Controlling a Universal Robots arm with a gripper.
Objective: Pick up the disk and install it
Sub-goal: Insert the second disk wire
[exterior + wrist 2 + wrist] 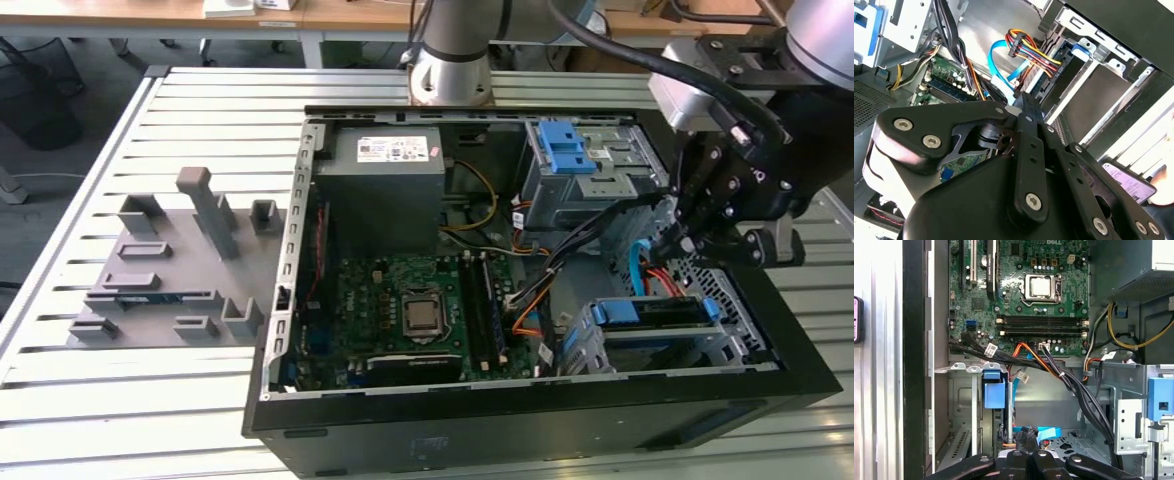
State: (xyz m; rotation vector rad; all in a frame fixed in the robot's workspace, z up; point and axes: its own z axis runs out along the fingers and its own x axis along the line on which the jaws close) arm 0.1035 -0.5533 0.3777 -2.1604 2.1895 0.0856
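The disk [654, 313] lies in the lower drive cage at the near corner of the open computer case on the exterior view's right, with its blue rail frame around it. In both wrist views its blue frame [994, 390] [1077, 49] sits inside the metal cage. My gripper [674, 240] hangs just above and behind the cage, with its fingers shut together [1027, 456]. Its tip [1022, 100] is against the bundle of coloured power wires [1029, 50] and the blue data cable [999, 62] at the disk's end. I cannot tell whether a connector is pinched between the fingers.
Inside the case are the grey power-supply box [380, 180], the motherboard [407, 310] and an upper drive cage with a light-blue latch [567, 150]. Black cable bundles [1074, 385] cross between board and cages. A grey slotted fixture [174, 270] stands on the ribbed table at the exterior view's left.
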